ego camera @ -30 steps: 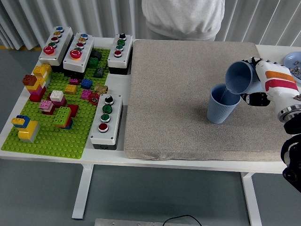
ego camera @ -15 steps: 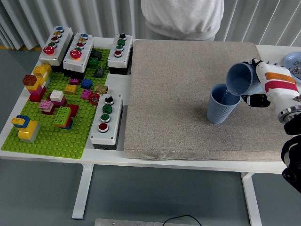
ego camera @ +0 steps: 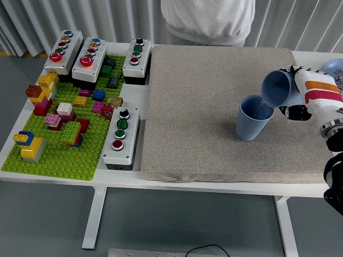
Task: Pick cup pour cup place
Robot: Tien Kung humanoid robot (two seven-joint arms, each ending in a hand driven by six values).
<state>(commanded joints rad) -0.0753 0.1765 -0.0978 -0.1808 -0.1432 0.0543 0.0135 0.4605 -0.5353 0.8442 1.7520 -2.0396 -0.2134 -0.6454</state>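
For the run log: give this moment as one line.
phase: pouring | right hand: holds tilted blue cup | target: upright blue cup on grey mat | left: unseen

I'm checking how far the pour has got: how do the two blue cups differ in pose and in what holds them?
The tilted cup lies almost on its side, mouth turned left and down; the standing cup is upright, mouth up. The tilted cup is gripped by the right hand and held off the surface; the standing cup rests free on the grey mat. The tilted cup's lip hangs just over the standing cup's rim. Both are the same plain blue.
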